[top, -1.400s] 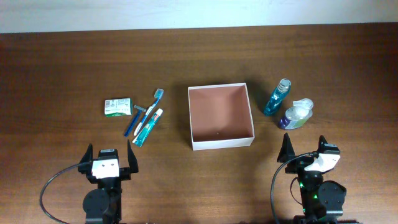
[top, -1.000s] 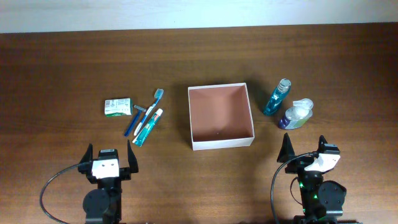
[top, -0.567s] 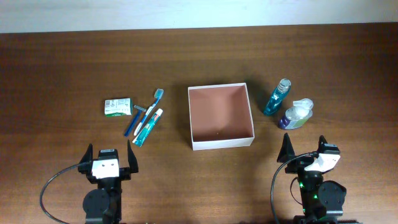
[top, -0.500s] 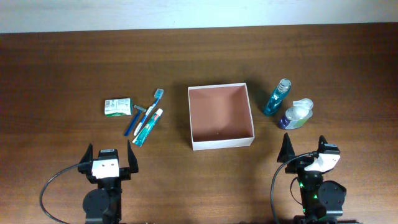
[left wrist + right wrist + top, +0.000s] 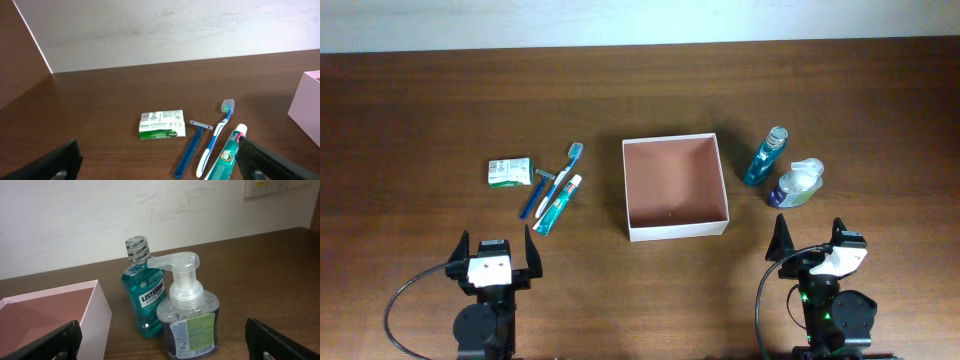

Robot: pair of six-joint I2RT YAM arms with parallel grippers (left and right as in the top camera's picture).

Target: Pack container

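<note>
A: Reddish-brown across the floor of the container [image 5: 672,185], thin white around the rim. Sat just right of centre in the overhead view, on the wooden table [image 5: 420,100], with nothing inside. Noticed any shift over the last second or so?

B: None. Checked against the earlier overhead shots and found no movement, neither of the items nor of the arms. Took that to mean packing not yet begun, with every item left to load.

A: And the left gripper [image 5: 497,238]?

B: Parked at lower left, spread wide, clasping nothing. Same for the right gripper [image 5: 810,230] at lower right: gaping and empty.

A: Faced which way, that container?

B: Mouth straight up. Square in plan, so no real long axis to speak of. Lay with walls close to parallel with the frame edges.

A: Flanked by what?

B: Left of centre, apart from it: soap packet [image 5: 161,124], razor [image 5: 189,150], toothbrush [image 5: 215,137] and toothpaste tube [image 5: 226,155], laid close together. Right of it, near: mouthwash bottle [image 5: 145,297] and pump bottle [image 5: 190,320], possibly touching; could not tell.
</note>
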